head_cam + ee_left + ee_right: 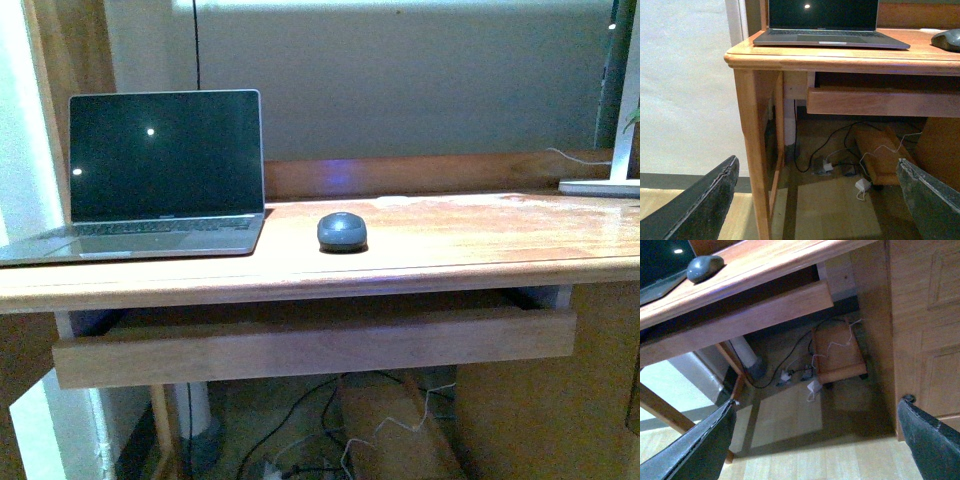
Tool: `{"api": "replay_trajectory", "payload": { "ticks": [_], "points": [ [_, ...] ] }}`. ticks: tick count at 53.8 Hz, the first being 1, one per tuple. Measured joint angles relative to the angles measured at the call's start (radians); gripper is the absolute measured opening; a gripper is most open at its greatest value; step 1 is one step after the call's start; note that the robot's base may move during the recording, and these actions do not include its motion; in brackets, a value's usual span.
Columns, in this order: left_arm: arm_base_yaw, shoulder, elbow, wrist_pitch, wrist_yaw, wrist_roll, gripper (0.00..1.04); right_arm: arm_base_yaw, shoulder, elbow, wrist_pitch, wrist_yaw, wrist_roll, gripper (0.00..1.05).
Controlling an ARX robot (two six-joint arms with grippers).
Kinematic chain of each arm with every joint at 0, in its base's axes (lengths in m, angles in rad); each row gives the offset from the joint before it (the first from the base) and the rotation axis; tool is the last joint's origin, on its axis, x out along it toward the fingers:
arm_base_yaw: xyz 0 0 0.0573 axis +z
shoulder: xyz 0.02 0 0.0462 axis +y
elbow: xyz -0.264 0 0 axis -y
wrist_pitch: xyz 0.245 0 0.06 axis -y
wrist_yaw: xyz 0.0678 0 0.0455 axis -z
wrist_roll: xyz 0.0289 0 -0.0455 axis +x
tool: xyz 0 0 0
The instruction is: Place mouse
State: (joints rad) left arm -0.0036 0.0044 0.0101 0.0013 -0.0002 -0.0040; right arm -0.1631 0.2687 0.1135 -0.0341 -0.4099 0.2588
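Note:
The dark grey domed mouse sits on the wooden desk top, just right of the open laptop. It also shows at the edge of the left wrist view and in the right wrist view. Neither arm shows in the front view. My left gripper is open and empty, low in front of the desk's left leg, well below the desk top. My right gripper is open and empty, low above the floor near the desk's right side.
A shallow drawer front hangs under the desk top. Cables and a white adapter lie on the floor beside a low wooden stand. A white lamp base is at the desk's far right. The desk's left leg is close.

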Motion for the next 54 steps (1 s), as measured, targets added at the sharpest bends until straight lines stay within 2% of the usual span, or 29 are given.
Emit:
{"api": "replay_trajectory", "payload": {
  "ticks": [2,6,9,12,18,22,27,31,35,43,54],
  "points": [
    [0.0,0.0,0.0,0.0,0.0,0.0,0.97,-0.034,-0.087,-0.011,-0.057,-0.039,0.008,0.97],
    [0.0,0.0,0.0,0.0,0.0,0.0,0.97,-0.068,-0.135,-0.03,-0.062,-0.072,0.013,0.97],
    [0.0,0.0,0.0,0.0,0.0,0.0,0.97,-0.053,-0.182,-0.069,-0.006,0.033,-0.037,0.91],
    [0.0,0.0,0.0,0.0,-0.002,0.0,0.97,-0.034,-0.226,-0.098,0.034,0.175,-0.127,0.81],
    [0.0,0.0,0.0,-0.001,0.0,0.0,0.97,0.003,-0.251,-0.098,0.046,0.266,-0.2,0.64],
    [0.0,0.0,0.0,-0.001,-0.002,0.0,0.97,0.105,-0.259,-0.098,0.036,0.384,-0.225,0.52],
    [0.0,0.0,0.0,-0.001,0.0,0.0,0.97,0.153,-0.262,-0.098,0.035,0.397,-0.238,0.36],
    [0.0,0.0,0.0,-0.001,0.0,0.0,0.97,0.158,-0.263,-0.098,0.034,0.406,-0.248,0.17],
    [0.0,0.0,0.0,-0.001,0.0,0.0,0.97,0.159,-0.263,-0.098,0.034,0.406,-0.251,0.02],
    [0.0,0.0,0.0,-0.001,0.0,0.0,0.97,0.159,-0.263,-0.098,0.034,0.406,-0.254,0.03],
    [0.0,0.0,0.0,-0.001,0.0,0.0,0.97,0.159,-0.263,-0.098,0.034,0.406,-0.256,0.33]
  ]
}}
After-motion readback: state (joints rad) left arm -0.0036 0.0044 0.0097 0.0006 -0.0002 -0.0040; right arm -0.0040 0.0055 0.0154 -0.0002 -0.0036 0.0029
